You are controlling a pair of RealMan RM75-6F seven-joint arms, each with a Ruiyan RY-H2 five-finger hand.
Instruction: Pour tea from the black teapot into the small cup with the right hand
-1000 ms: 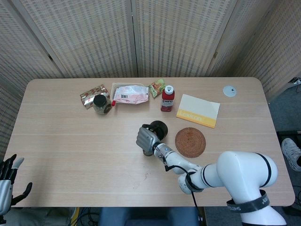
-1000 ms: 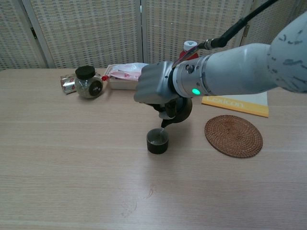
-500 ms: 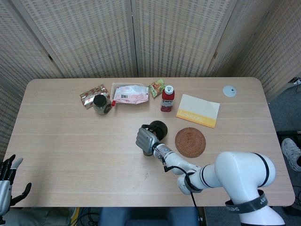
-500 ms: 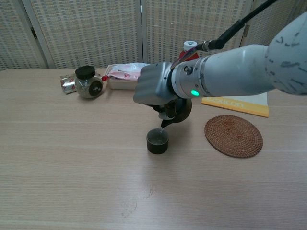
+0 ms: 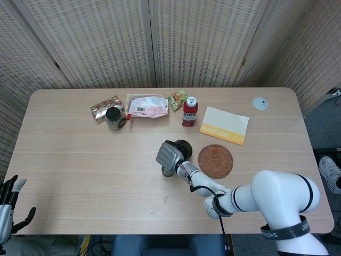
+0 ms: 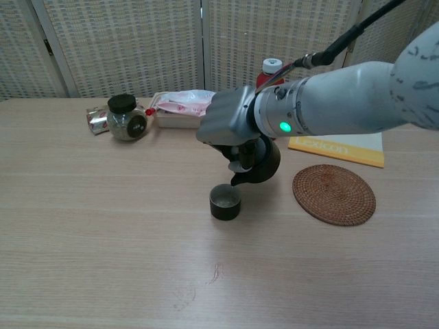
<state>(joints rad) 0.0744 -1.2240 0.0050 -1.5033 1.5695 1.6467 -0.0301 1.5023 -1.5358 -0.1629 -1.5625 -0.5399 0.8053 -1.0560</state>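
Since a second ago the right hand (image 6: 230, 123) has shifted a little to the right and tipped the teapot (image 6: 259, 162) back, so its spout now sits just above the far rim of the cup (image 6: 225, 201) rather than over its middle. That hand grips the teapot with its fingers wrapped over the handle. Below it, the cup stands on the table (image 6: 103, 226), left of the woven coaster (image 6: 334, 194). At the table's near left corner the left hand (image 5: 9, 201) hangs with its fingers spread, holding nothing.
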